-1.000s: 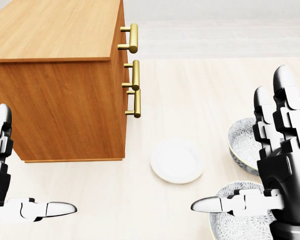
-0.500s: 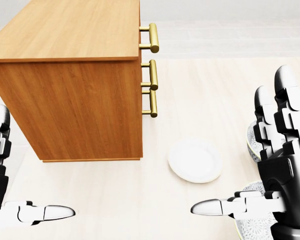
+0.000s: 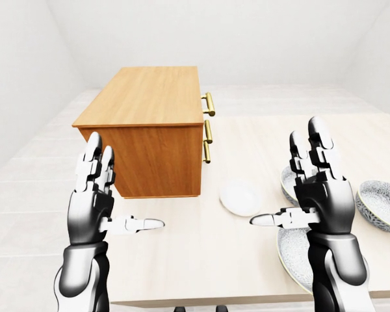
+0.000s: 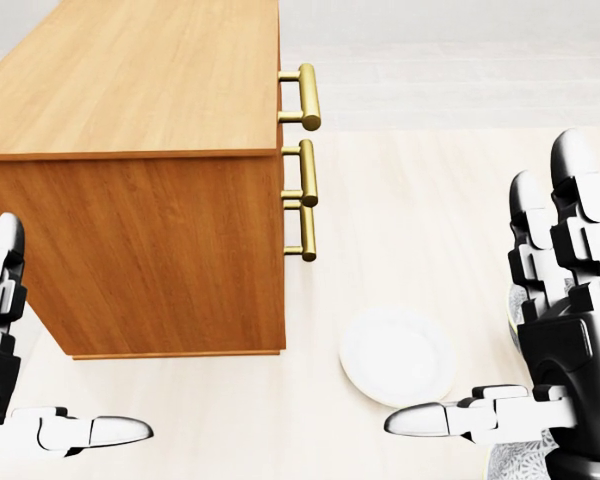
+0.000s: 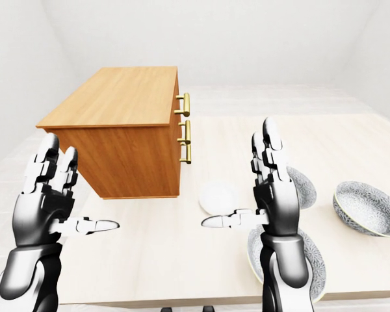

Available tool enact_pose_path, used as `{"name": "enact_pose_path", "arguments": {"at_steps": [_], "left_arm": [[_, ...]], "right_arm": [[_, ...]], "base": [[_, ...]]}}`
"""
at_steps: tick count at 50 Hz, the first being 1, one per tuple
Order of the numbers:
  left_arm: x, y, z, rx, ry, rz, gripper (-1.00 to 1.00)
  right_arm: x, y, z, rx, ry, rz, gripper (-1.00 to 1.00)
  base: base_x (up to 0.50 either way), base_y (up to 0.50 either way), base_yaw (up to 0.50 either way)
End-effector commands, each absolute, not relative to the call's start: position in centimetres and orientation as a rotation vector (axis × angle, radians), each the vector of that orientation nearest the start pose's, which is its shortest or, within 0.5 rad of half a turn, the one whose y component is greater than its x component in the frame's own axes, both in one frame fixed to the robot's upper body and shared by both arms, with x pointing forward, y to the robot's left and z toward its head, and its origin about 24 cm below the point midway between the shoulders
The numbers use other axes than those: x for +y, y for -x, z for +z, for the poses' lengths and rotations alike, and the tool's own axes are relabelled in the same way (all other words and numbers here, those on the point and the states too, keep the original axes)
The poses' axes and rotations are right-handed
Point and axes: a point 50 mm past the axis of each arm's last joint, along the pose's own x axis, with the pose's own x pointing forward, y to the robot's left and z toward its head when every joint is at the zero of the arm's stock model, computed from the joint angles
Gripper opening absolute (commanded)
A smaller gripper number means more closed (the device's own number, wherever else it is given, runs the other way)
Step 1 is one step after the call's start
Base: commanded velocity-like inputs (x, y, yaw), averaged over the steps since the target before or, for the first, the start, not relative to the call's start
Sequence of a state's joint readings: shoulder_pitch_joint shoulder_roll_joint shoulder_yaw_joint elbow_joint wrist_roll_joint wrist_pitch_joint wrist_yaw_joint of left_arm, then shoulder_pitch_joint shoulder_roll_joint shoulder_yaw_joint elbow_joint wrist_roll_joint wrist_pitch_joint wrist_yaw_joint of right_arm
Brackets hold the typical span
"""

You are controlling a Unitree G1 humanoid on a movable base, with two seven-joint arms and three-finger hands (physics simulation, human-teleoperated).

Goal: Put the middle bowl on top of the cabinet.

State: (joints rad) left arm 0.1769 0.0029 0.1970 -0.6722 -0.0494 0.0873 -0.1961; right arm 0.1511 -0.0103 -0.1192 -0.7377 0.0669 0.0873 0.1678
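Both hands are raised with palms facing inward, fingers straight up and thumbs pointing at each other. The right hand (image 5: 278,205) and left hand (image 5: 42,208) are fully released, gripping and touching nothing. We see three patterned bowls on the table (image 5: 149,253), all right of the white plate (image 5: 218,196) and well apart from the cabinet (image 5: 117,123). The far bowl (image 5: 304,188) is half hidden behind the right hand's fingers, the near bowl (image 3: 291,250) is cut by the right forearm, and the right bowl (image 5: 367,208) sits clear. We cannot tell which counts as the middle one. In the head view the right hand covers the bowls almost entirely.
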Motion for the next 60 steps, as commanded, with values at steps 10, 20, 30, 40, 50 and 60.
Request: {"name": "enact_pose_path", "arguments": {"at_steps": [10,20,30,40,50,60], "left_arm": [[19.1,-19.1,14.8,-0.406,-0.086,0.026,1.0],[19.0,-18.8,15.0,-0.416,-0.089,0.021,1.0],[18.9,-18.5,15.3,-0.428,-0.096,0.016,1.0],[18.9,-18.4,15.5,-0.439,-0.098,0.015,1.0],[19.0,-18.5,15.3,-0.428,-0.096,0.016,1.0],[19.0,-18.2,15.3,-0.426,-0.089,0.016,1.0]], "right_arm": [[-17.2,-19.2,16.7,-0.51,0.043,0.044,1.0],[-17.0,-18.9,16.7,-0.507,0.054,0.056,1.0],[-17.4,-18.9,17.1,-0.528,0.042,0.038,1.0],[-17.3,-18.7,17.4,-0.541,0.047,0.047,1.0],[-17.2,-18.9,17.0,-0.519,0.051,0.051,1.0],[-17.3,-18.7,16.8,-0.512,0.047,0.047,1.0]], "base": [[0.04,0.0,0.0],[0.15,0.0,0.0],[0.17,0.0,0.0],[0.0,0.0,0.0],[0.02,0.0,0.0],[0.19,0.0,0.0]]}}
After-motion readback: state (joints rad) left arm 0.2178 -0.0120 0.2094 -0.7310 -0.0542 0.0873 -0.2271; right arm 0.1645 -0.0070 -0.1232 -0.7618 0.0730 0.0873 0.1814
